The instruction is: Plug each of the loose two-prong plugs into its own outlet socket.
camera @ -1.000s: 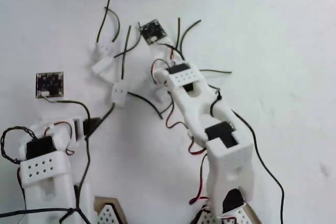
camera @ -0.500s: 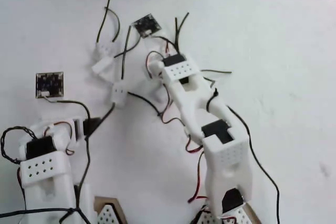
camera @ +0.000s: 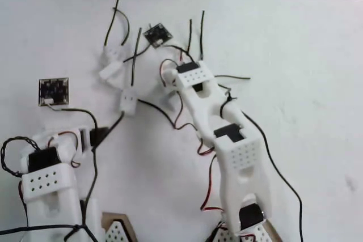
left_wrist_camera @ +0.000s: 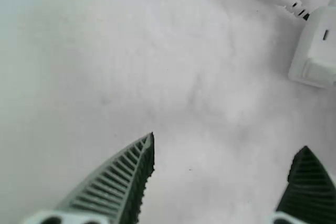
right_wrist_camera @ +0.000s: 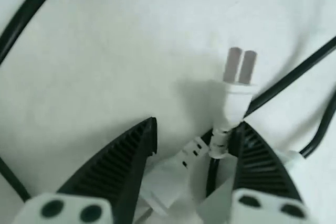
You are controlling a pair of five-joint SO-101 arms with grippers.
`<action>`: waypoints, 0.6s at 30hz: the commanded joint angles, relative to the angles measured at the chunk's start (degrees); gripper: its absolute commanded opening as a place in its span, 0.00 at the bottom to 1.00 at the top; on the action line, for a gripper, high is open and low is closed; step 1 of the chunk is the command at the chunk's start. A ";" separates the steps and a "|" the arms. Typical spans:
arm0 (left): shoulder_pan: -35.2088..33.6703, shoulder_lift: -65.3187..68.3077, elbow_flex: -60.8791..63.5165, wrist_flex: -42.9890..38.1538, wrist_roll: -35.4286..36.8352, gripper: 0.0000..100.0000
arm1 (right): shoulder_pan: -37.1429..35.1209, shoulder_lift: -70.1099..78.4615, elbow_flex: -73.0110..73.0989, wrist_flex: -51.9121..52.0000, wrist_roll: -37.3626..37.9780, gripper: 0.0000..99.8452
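Left of centre on the counter (camera: 295, 55), three outlet sockets (camera: 129, 101) clustered, one board (camera: 54, 91) left of them, a second board (camera: 157, 35) farther right. Right of the nearest socket, a plug (right_wrist_camera: 235, 100) between the right pincer (right_wrist_camera: 198, 124) tips.

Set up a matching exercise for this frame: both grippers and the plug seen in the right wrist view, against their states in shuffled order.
Things:
A. left gripper
B. right gripper
C. two-prong plug

States:
1. white, prongs pointing away from the gripper next to it
2. open over bare table
3. open, with a plug lying close by

Pairs: A-2, B-3, C-1
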 commanded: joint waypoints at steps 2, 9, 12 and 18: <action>0.66 -1.27 -0.18 -0.79 -0.62 0.38 | 1.45 0.04 -0.88 2.59 0.70 0.11; 0.66 -1.27 -0.18 -0.70 -0.62 0.38 | 2.07 -4.70 -1.14 9.19 0.70 0.02; 0.66 -1.27 -0.18 -0.70 -0.62 0.38 | 2.59 -9.19 -1.05 11.38 0.44 0.02; 0.66 -1.27 -0.18 -0.70 -0.62 0.38 | 3.74 -18.33 -0.88 17.10 0.09 0.02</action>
